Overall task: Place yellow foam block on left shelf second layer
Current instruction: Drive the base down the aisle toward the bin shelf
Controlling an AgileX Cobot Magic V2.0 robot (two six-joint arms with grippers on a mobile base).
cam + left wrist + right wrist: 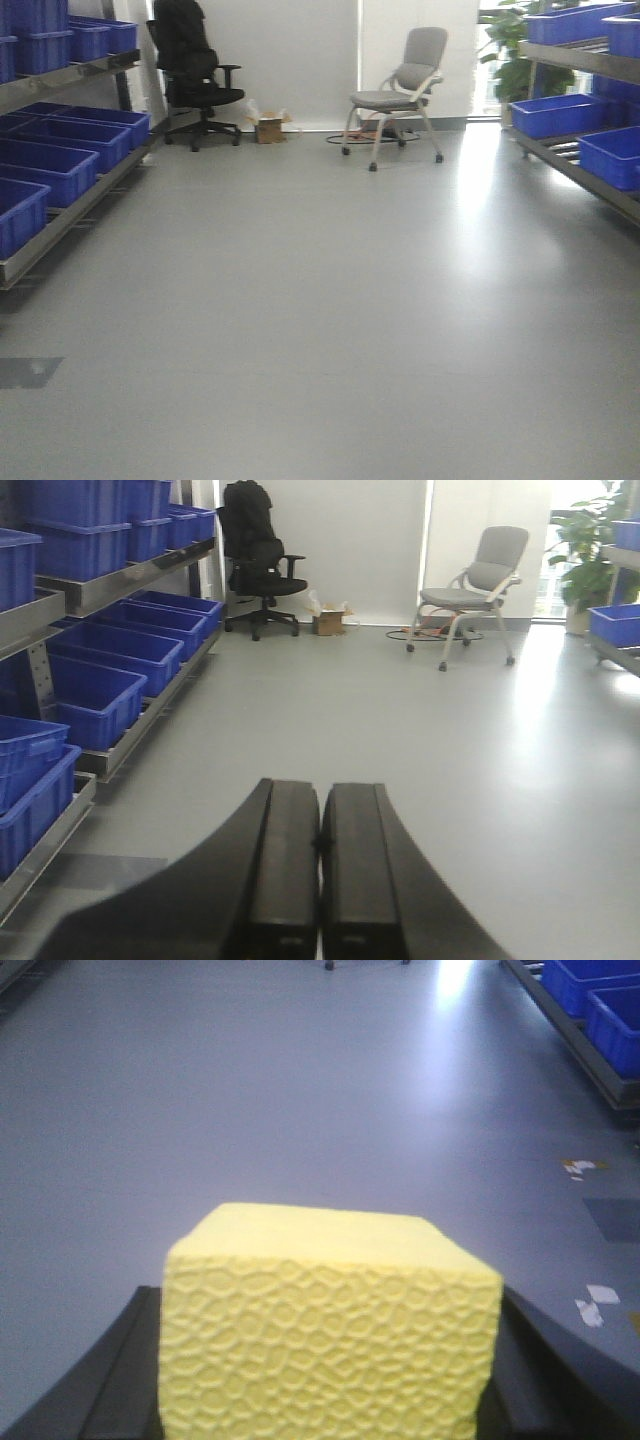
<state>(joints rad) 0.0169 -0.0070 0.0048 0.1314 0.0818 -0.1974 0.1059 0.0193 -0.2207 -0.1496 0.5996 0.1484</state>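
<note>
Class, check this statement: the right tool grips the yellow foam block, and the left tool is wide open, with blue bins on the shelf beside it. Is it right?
Not quite. The left tool is shut and holds nothing, as the left wrist view shows. The rest holds: the right tool grips the yellow block, and blue bins sit on the shelf beside the left tool.

The block (330, 1345) is bright yellow foam, nearly cubic, its near face embossed with a honeycomb-like pattern and its top plain. It sits upright and square at 6 o'clock in the right wrist view, clamped between the right gripper's (330, 1295) dark fingers (115, 1385). The shelf (75, 212) runs along 9 o'clock in the front view.
</note>
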